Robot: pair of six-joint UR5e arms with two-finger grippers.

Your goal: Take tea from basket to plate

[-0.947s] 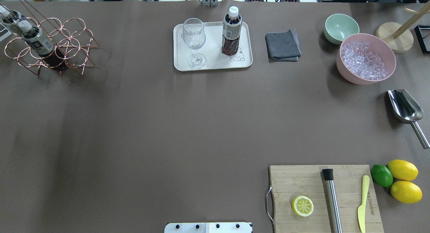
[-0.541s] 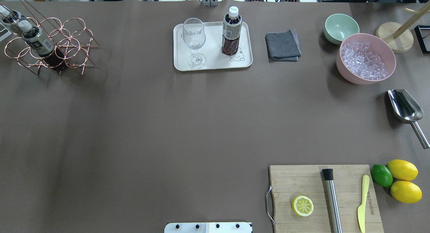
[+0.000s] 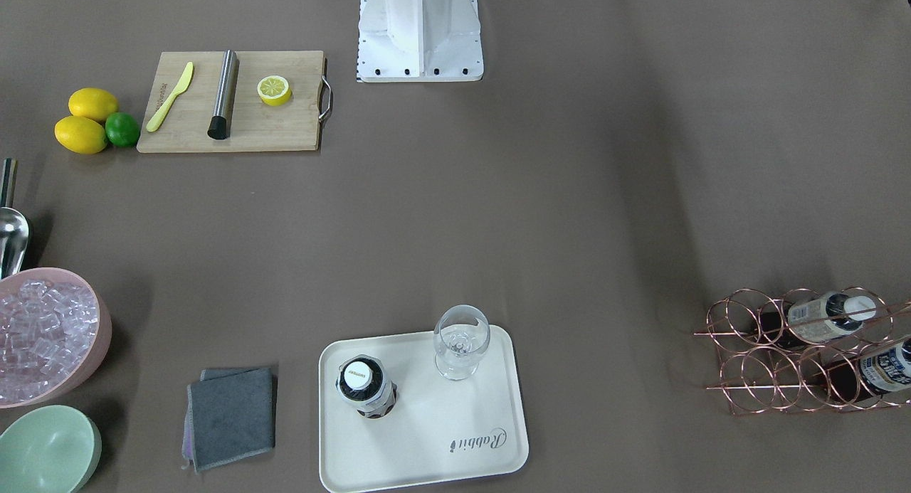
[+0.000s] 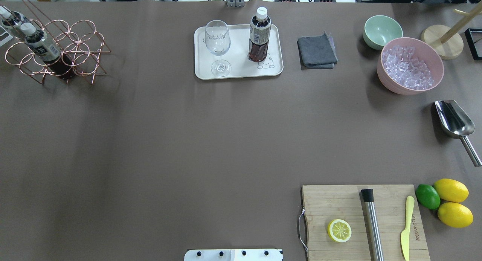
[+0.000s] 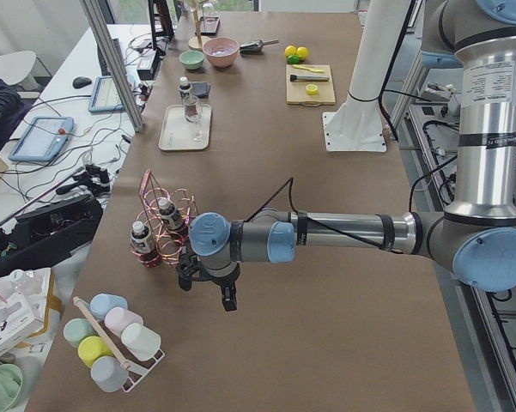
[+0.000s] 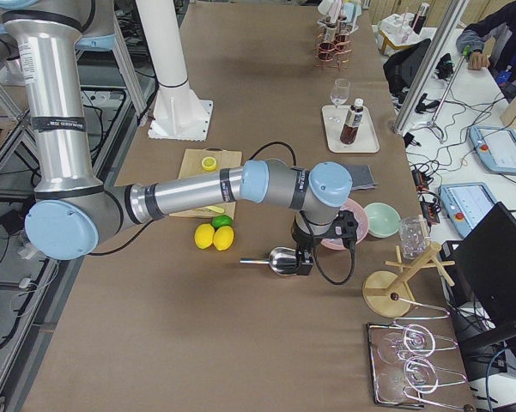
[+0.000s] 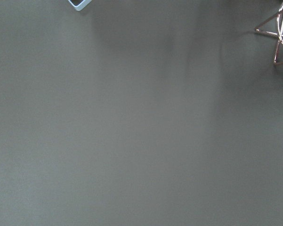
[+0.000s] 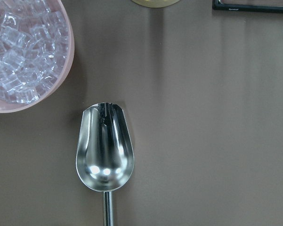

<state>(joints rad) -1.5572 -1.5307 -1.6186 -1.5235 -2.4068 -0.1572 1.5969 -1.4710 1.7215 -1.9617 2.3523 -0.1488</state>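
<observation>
So we've got one tea bottle (image 4: pixel 260 35) standing upright on the plate (image 4: pixel 237 72), at the end with the bear drawing. A wine glass (image 4: pixel 217 42) stands next to it on the same plate. Two other bottles (image 4: pixel 40 46) stand upright in the copper wire basket (image 4: pixel 81 52), over at the table's far-left corner. The left gripper (image 5: pixel 226 299) hangs over bare table near the basket. The right gripper (image 6: pixel 304 262) hovers above the metal scoop (image 8: pixel 104 150) beside the pink ice bowl (image 8: pixel 14 106). Open or closed? Both are open.
</observation>
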